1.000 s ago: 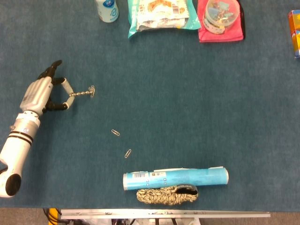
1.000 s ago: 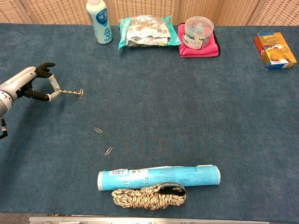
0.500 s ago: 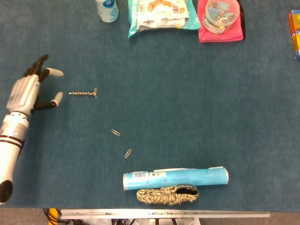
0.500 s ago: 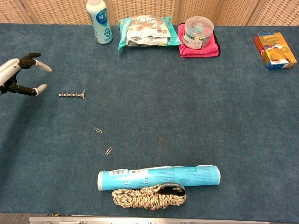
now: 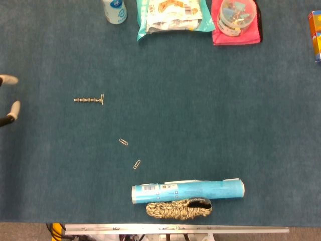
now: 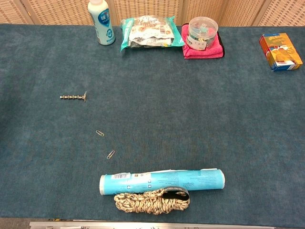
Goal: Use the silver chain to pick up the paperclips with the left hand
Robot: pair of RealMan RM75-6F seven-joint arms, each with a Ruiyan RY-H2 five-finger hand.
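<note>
The short silver chain (image 5: 87, 100) lies flat on the blue table, with one paperclip (image 5: 101, 99) stuck at its right end; the chest view shows the chain (image 6: 71, 97) the same way. Two loose paperclips lie nearer the front, one (image 5: 123, 142) above the other (image 5: 136, 164), both also visible in the chest view (image 6: 99, 133) (image 6: 110, 154). Only two spread fingertips of my left hand (image 5: 11, 111) show at the head view's left edge, well left of the chain and holding nothing. My right hand is out of both views.
A white bottle (image 5: 114, 10), a snack bag (image 5: 173, 12) and a tub of clips (image 5: 234, 15) on a pink cloth line the far edge. An orange box (image 5: 316, 30) sits far right. A blue tube (image 5: 188, 191) and a rope bundle (image 5: 179, 209) lie near the front.
My left hand let go of the chain, which dropped flat onto the table with a paperclip on it. The hand then drew back to the left, almost out of view.
</note>
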